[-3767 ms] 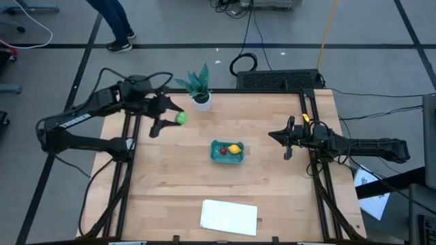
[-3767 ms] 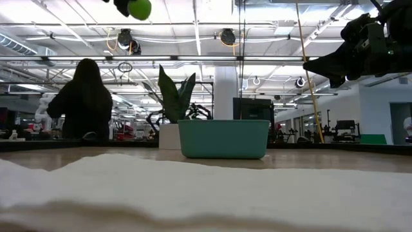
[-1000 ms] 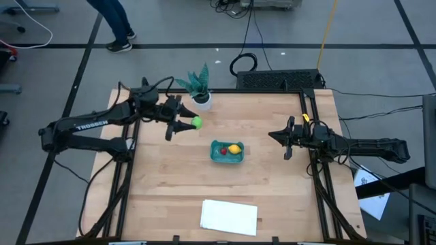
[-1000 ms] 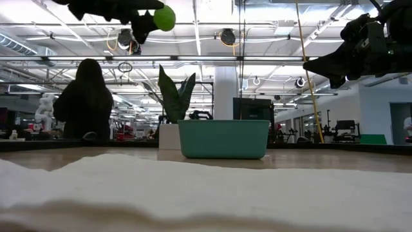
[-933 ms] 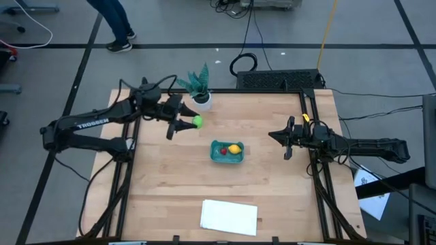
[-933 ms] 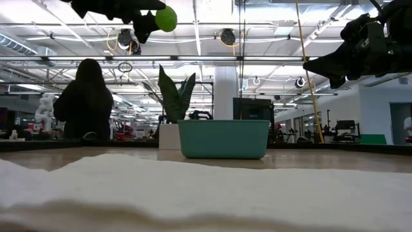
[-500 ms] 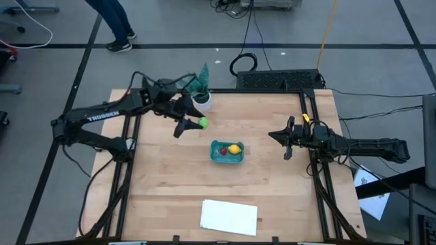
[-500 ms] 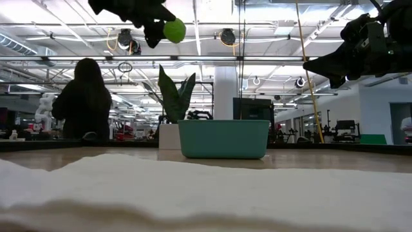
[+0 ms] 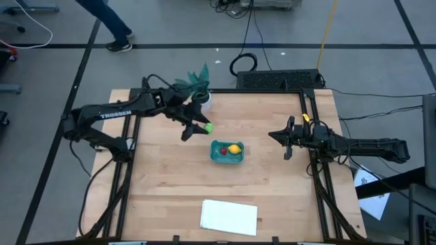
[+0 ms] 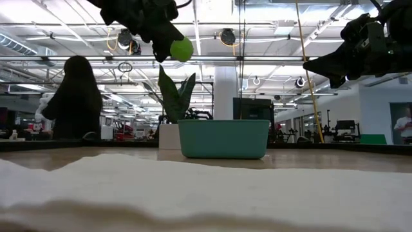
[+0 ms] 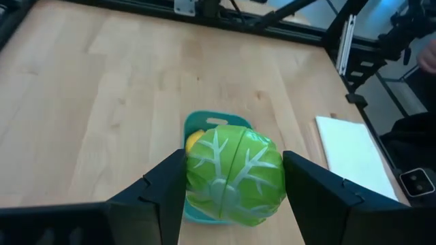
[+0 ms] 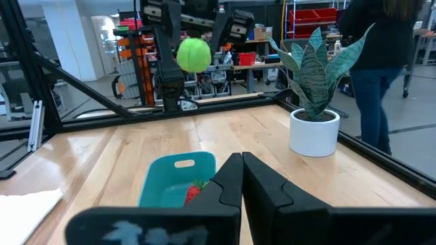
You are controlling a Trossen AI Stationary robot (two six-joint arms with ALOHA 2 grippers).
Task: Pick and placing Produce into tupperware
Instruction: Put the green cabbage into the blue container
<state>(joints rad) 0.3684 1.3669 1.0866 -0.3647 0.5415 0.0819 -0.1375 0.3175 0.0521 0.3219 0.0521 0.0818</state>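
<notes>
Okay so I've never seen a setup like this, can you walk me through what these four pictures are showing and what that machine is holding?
This is a robot with two dark arms at a wooden table, each ending in a two-finger gripper. One picture looks straight down from above, one looks level across the tabletop, and two come from cameras on the arms' wrists.

The left gripper is raised above the table and holds a round green toy vegetable between its fingers, close to a small teal container. In the container lie a yellow lemon-like piece and a red strawberry-like piece.

The right gripper waits at the table's right side, shut and holding nothing.

Also on the table are a potted plant in a white pot at the far edge and a flat white sheet at the near edge. A person stands in the room behind.
</notes>
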